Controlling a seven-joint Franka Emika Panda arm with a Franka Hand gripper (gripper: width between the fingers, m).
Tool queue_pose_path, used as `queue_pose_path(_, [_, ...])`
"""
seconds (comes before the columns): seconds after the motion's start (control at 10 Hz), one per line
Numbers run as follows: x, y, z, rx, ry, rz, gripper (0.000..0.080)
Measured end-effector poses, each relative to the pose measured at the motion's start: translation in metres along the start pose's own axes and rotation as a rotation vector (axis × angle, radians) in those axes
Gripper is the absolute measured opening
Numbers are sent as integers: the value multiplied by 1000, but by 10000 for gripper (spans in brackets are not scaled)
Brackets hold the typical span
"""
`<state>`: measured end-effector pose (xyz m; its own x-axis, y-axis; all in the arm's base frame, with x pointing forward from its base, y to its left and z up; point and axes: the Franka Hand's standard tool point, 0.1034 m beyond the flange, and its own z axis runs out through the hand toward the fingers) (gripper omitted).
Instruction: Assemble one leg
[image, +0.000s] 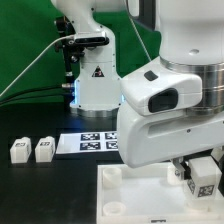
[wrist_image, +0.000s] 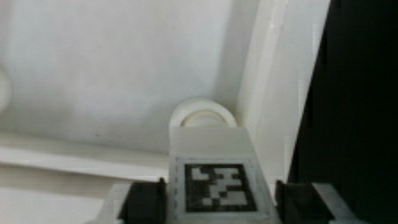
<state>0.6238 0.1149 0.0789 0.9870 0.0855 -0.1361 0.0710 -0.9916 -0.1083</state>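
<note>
My gripper (image: 199, 172) is shut on a leg (image: 196, 182), a small white post with a black-and-white tag on its face. It holds the leg at the exterior view's right, just above the large white tray-like part (image: 130, 192). In the wrist view the leg (wrist_image: 215, 165) sits between my two fingers (wrist_image: 148, 203), with its rounded end pointing at the tray's white surface (wrist_image: 107, 80) close to the tray's edge wall. Whether the end touches the tray I cannot tell. Two more legs (image: 20, 150) (image: 44, 149) lie side by side on the black table at the exterior view's left.
The marker board (image: 88, 143) lies flat on the table behind the tray. The arm's white base (image: 95, 80) stands behind it, with a cable and green backdrop. A round socket (image: 113, 205) shows on the tray's near left corner. Black table (wrist_image: 365, 100) runs beside the tray.
</note>
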Motion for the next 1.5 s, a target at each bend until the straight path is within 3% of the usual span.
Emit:
queue_pose_path(0.3, [-14, -7, 5, 5, 83, 372, 297])
queue_pose_path(0.4, [-14, -10, 6, 21, 83, 531, 297])
queue_pose_path(0.6, [-12, -17, 9, 89, 72, 814, 297])
queue_pose_path(0.9, [-6, -10, 6, 162, 64, 1009, 297])
queue_pose_path(1.0, [-6, -13, 7, 161, 63, 1006, 297])
queue_pose_path(1.1, [-6, -14, 7, 160, 63, 997, 376])
queue_pose_path(1.2, [-6, -13, 7, 160, 63, 997, 514])
queue_pose_path(1.3, [-6, -14, 7, 159, 64, 981, 514])
queue_pose_path(1.4, [-7, -13, 7, 150, 65, 906, 621])
queue_pose_path(1.5, [-9, -14, 5, 137, 58, 822, 641])
